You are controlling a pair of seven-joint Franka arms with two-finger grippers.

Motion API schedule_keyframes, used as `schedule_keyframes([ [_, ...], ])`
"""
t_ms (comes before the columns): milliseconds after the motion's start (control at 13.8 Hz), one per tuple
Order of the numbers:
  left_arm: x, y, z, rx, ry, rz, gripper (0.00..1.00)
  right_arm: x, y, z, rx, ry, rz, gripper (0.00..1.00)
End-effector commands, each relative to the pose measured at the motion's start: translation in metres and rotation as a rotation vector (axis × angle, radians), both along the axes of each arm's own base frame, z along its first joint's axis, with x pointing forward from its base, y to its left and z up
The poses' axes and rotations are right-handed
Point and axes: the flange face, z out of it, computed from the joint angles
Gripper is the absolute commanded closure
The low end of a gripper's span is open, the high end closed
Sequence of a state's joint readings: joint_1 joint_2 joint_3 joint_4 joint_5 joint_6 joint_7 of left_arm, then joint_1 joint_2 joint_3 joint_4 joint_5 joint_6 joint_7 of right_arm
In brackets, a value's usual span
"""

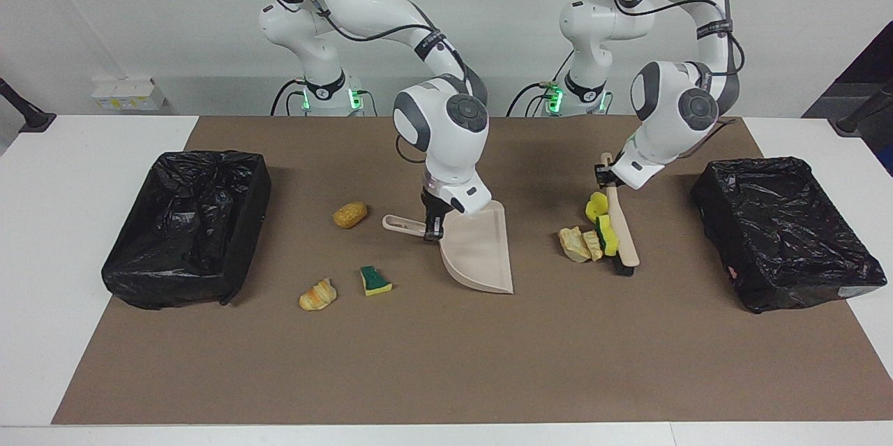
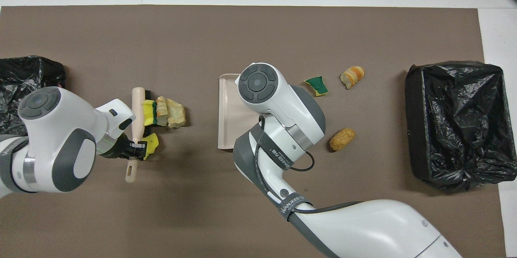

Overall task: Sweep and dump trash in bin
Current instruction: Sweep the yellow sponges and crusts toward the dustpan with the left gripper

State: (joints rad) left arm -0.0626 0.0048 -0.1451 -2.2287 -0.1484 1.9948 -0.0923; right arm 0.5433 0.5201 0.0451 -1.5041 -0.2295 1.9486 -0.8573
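Two black-lined bins (image 1: 187, 226) (image 1: 788, 231) at the table ends; nothing visible in them. Dustpan (image 1: 478, 254) is empty, right gripper (image 1: 432, 226) clamped on its handle. Left gripper (image 1: 604, 174) grips the brush (image 1: 621, 233), four scraps (image 1: 589, 240) bunched against it; three scraps (image 1: 349, 214) lie toward the right arm's end. Overhead view hides the right gripper.

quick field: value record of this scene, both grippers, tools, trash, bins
left gripper: shut on the brush handle, over the mat at the left arm's end
brush: bristles pressed against bunched scraps
right gripper: shut on the dustpan handle, mid-table
dustpan: on the mat, empty, mouth toward the brush
swept scraps: four, yellow sponge and bread lumps, short of the dustpan
loose scraps: bread lump, green-and-yellow sponge, striped bread piece, toward the right arm's end
bins: black-lined, one at each end
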Motion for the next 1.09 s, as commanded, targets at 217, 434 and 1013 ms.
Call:
schedule_keyframes([
  [217,-0.020,-0.092,0.010,-0.109,-0.046,-0.029,1.00,0.004,0.016,-0.005,0.025,-0.004,-0.034,1.00],
  [434,-0.016,-0.119,0.015,-0.134,-0.101,-0.071,1.00,0.004,0.016,-0.005,0.027,-0.007,-0.035,1.00],
  [1013,0.002,-0.059,0.080,-0.111,0.054,0.382,1.00,0.006,0.014,-0.004,0.029,-0.009,-0.038,1.00],
])
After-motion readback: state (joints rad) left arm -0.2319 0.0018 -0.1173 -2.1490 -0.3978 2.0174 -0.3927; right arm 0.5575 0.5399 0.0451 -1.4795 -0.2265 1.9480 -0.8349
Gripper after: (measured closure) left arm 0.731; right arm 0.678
